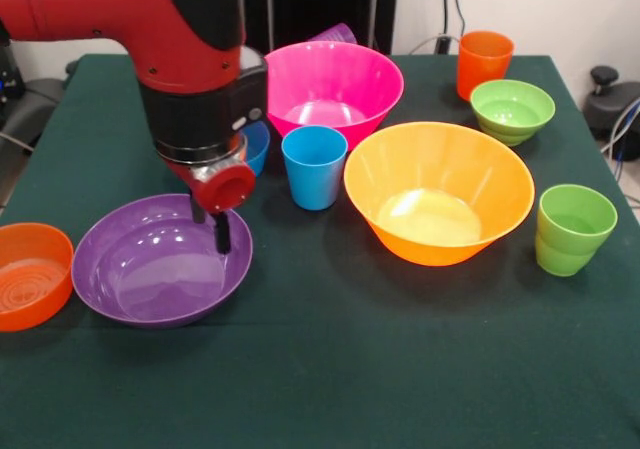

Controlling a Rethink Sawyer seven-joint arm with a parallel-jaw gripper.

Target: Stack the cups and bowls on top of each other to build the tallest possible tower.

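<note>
My gripper (pixel 210 227) hangs open and empty over the far right inside of the wide purple bowl (pixel 140 269), its tips just above the bowl's inner wall. A small orange bowl (pixel 30 274) sits left of it. The sky blue cup (pixel 314 166) stands upright mid-table in front of the large pink bowl (pixel 330 84). The purple cup (pixel 337 34) peeks out behind the pink bowl. A small blue bowl (pixel 258 145) is half hidden by my arm. The large yellow-orange bowl (pixel 440 189), green bowl (pixel 512 109), orange cup (pixel 484 62) and two stacked green cups (pixel 572 229) stand to the right.
The pieces stand on a dark green tablecloth (pixel 330 369); the two green cups are stacked. My red and black arm (pixel 150 29) comes in from the top left and covers part of the table behind the purple bowl.
</note>
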